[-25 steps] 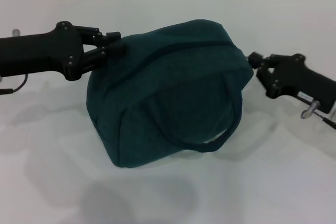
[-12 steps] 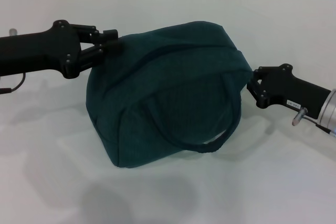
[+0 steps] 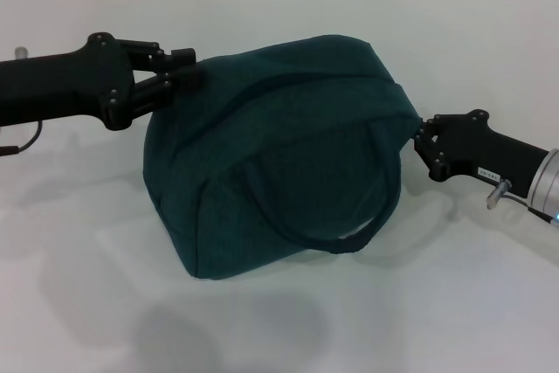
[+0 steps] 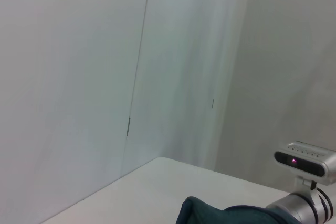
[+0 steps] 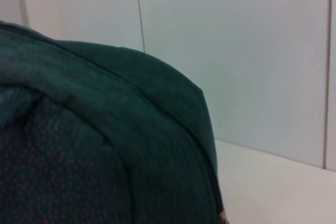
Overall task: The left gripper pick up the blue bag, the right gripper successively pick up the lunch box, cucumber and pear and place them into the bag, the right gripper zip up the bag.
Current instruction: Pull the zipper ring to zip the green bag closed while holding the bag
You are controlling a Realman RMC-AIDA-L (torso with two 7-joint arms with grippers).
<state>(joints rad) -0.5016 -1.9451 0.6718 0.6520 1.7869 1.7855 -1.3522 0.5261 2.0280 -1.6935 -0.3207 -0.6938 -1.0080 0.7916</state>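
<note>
The left gripper (image 3: 185, 74) comes in from the left with its black fingers (image 3: 179, 58) pressed onto the upper left end of the blue bag (image 3: 279, 155), pinching the fabric there; the bag hangs from that hold, tilted, its lower end on or just above the white table (image 3: 96, 286), and which of the two cannot be told from the head view. The right gripper (image 3: 419, 139) reaches in from the right with its fingertips at the bag's right end, beside the far end of the zipper line; its fingers are pressed together, and the tips sit against the dark fabric.

The bag's top looks closed, with a dark seam running along the upper face from left to right; one padded loop handle (image 3: 349, 238) droops down the near side.

In the right wrist view the bag's teal fabric fills most of the picture in front of a pale panelled wall (image 5: 236, 51); in the left wrist view only a corner of the bag shows beside the right arm's silver wrist (image 4: 299, 208).
</note>
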